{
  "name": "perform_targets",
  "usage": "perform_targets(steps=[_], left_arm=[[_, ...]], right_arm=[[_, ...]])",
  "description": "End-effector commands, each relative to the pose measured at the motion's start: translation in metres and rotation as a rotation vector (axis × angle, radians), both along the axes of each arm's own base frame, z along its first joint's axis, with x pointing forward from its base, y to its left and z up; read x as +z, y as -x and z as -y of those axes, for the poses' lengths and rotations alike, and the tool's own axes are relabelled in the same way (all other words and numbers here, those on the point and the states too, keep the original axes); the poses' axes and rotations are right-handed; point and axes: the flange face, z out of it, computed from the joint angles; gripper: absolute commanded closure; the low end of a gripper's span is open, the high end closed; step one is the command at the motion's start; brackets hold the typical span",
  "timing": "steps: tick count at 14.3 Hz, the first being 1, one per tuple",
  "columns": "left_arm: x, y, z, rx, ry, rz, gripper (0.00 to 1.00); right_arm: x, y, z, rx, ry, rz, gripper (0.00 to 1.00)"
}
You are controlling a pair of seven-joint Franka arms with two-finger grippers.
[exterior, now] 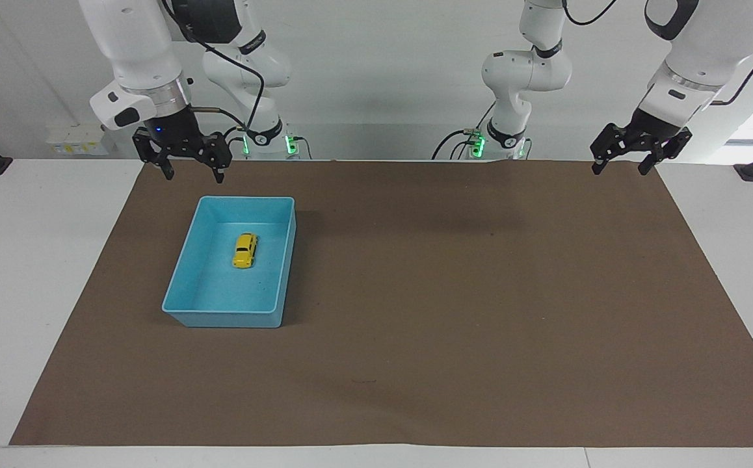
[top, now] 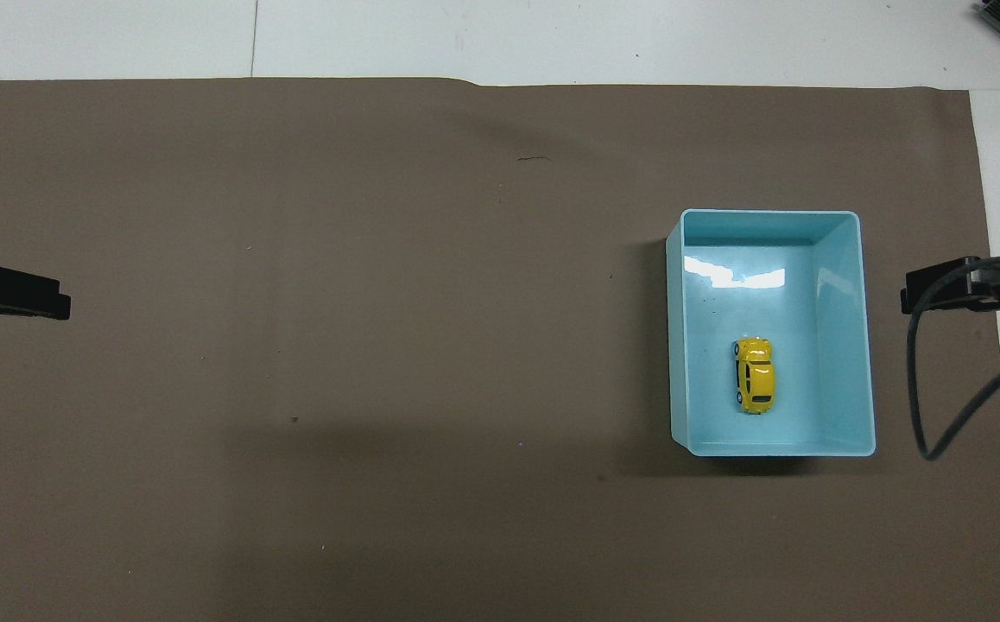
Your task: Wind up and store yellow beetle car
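The yellow beetle car (exterior: 245, 250) (top: 755, 375) sits on its wheels inside the light-blue bin (exterior: 184, 287) (top: 864, 345), on the floor toward the wall nearer the robots. The bin rests on the brown mat (exterior: 454, 312) (top: 379, 345) covering the counter (exterior: 32, 273), toward the right arm's end. In the facing view, the right end effector (exterior: 191, 172) (top: 940, 289) hangs at about 11 o'clock from the bin, above the mat's edge, fingers spread wide and holding nothing. The left end effector (exterior: 620, 170) (top: 29, 302) waits over the middle of the mat's edge at the left arm's end, also wide and holding nothing.
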Motion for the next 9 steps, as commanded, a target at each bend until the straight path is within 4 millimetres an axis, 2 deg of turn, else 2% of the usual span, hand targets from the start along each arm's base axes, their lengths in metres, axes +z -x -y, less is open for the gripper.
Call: perform_targets(steps=[1, 9], left_arm=[[0.002, 0.0047, -0.0035, -0.012, -0.015, 0.007, 0.0], [0.002, 0.0046, -0.0043, -0.01, -0.015, 0.007, 0.0]], right_arm=[[-0.0013, -0.0042, 0.006, 0.016, 0.002, 0.002, 0.0], [-0.0035, -0.0013, 0.0044, 0.011, -0.009, -0.007, 0.0]])
